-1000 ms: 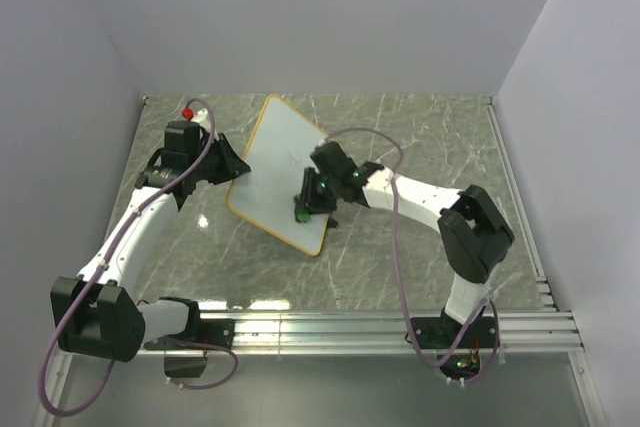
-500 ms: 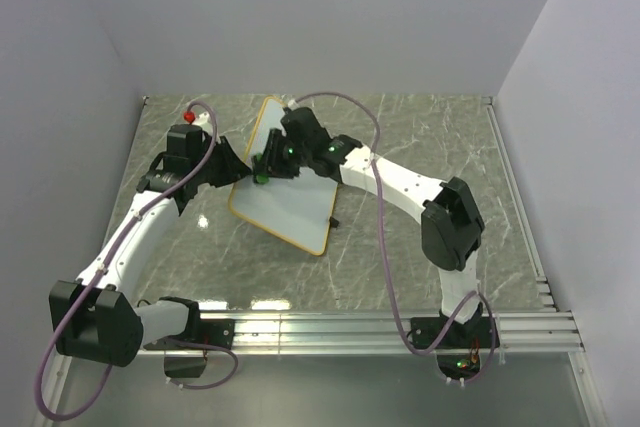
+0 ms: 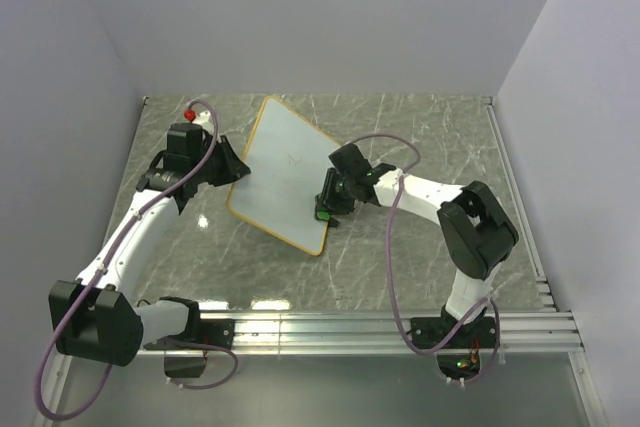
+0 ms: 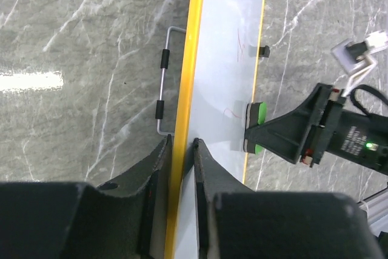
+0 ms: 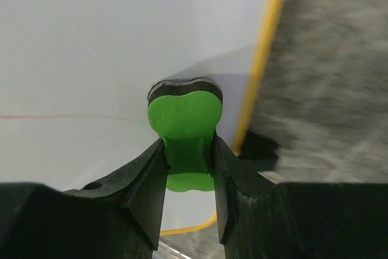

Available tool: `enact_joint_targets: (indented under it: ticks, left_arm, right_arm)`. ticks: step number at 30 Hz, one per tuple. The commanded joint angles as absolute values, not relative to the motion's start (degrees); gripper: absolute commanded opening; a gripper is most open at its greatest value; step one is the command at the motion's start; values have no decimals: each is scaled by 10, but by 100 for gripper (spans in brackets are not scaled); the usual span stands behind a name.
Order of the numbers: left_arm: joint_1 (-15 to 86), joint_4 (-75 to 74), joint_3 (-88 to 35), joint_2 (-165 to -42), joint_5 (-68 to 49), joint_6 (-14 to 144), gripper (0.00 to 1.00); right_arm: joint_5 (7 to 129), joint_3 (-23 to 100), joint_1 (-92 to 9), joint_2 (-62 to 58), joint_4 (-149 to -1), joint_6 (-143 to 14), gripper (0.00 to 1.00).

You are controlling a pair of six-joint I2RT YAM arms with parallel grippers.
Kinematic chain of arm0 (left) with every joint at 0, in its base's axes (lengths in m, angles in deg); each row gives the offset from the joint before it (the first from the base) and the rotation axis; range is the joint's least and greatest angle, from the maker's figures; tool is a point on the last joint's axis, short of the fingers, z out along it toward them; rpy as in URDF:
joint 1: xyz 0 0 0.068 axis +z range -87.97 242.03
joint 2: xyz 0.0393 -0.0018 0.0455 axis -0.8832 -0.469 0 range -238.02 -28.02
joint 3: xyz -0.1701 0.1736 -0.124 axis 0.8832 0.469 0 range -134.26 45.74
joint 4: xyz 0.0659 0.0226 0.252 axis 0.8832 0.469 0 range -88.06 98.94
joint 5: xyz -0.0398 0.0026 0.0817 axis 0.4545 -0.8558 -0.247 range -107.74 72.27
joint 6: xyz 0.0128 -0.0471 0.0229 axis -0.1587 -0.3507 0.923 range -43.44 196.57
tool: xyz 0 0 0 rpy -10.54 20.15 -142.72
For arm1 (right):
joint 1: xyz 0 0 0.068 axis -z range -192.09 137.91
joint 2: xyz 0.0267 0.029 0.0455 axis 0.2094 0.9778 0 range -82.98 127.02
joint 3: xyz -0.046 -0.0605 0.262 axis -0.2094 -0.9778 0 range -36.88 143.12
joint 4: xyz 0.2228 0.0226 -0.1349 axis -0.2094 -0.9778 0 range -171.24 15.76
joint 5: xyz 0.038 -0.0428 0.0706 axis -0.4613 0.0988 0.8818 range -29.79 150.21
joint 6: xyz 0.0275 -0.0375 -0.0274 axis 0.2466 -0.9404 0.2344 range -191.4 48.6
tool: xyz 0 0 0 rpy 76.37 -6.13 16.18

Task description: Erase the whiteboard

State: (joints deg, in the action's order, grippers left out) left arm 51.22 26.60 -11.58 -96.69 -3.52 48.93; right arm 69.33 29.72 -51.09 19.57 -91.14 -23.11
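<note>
whiteboard (image 3: 285,175) blocking centre, bare table (image 3: 445,137) to right

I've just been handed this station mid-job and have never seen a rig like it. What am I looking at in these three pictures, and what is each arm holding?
These are two robot arms bolted at the near edge of a grey marbled table. The wide picture comes from a fixed camera above and behind them. The other two come from a camera on each wrist, looking along its own pincer. The left pincer is clamped on the yellow-framed edge of the whiteboard, holding it. The right pincer grips a small green eraser and holds it against the board near its yellow frame. Faint red marks show on the white face, so the wiping looks unfinished.
</note>
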Motion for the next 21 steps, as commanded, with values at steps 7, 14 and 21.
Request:
enact_joint_targets:
  ticks: [7,14,21]
  left_arm:
    - [503,309,-128,-970,-36,508,0]
    - [503,301,-122,-973,-32,506,0]
    - [500,293,-120,-975,-32,498,0]
  right_arm:
    - [682,370,-547,271,-966,-224,0]
    - [696,654,-571,336,-1063,-202,0]
    - [715,777,-581,388,-1099,-177,0]
